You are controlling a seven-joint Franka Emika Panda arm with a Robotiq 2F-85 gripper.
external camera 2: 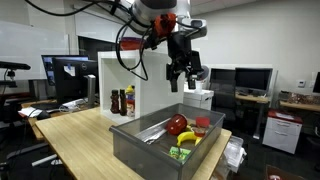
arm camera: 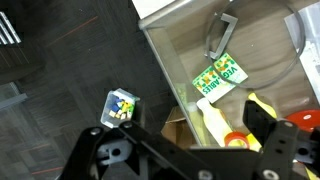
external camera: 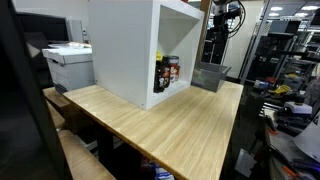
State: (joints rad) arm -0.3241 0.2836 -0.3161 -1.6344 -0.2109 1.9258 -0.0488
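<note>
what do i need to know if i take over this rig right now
Gripper: open, empty, hanging above the grey bin.
Things: the bin sits on the table; in it lie a red bowl, a banana, a green packet and a red cup. Bottles stand in the white shelf.
Done: nothing gripped yet.
Left: any pick; everything in the bin lies untouched.

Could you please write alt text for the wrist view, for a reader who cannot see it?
The open black gripper hangs above a grey rectangular bin that holds a green and white packet, a yellow banana and a red round object. A small clear tub of coloured blocks lies on the dark carpet beside the bin.
</note>
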